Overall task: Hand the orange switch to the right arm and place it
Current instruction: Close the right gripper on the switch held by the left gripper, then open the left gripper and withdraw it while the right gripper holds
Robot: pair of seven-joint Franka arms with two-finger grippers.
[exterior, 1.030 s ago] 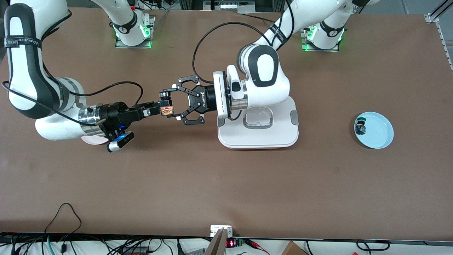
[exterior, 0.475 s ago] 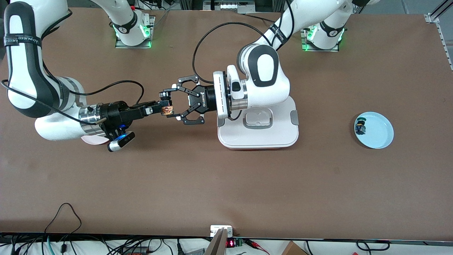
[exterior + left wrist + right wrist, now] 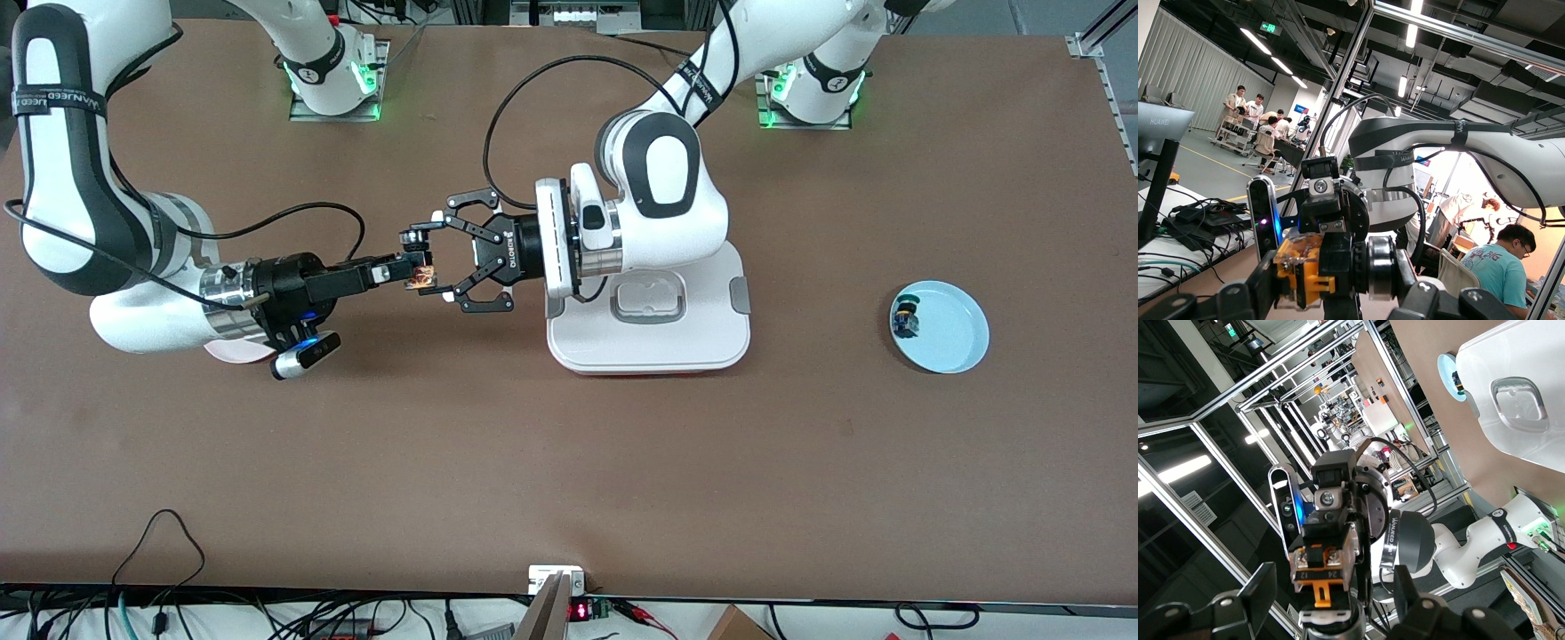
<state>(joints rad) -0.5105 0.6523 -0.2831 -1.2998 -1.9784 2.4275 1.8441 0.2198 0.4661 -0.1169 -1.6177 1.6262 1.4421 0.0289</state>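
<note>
Brown matte table point(image 3: 533, 462), left gripper point(image 3: 436, 258) pinching blocky orange switch point(image 3: 421, 275), right gripper point(image 3: 414, 270) part-spread around it

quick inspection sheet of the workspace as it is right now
surface: brown table, bare over most of its area
job's things: orange switch up in the air between the two grippers, over the table
clutter: white lidded container under the left arm's wrist; light blue plate toward the left arm's end, with a small black part on it; pink plate mostly hidden under the right arm
grippers: left gripper shut on the orange switch; right gripper at the orange switch, grip cannot be told
cables: black cable looping over the left arm; loose wires at the table's near edge
surroundings: green-lit arm bases
</note>
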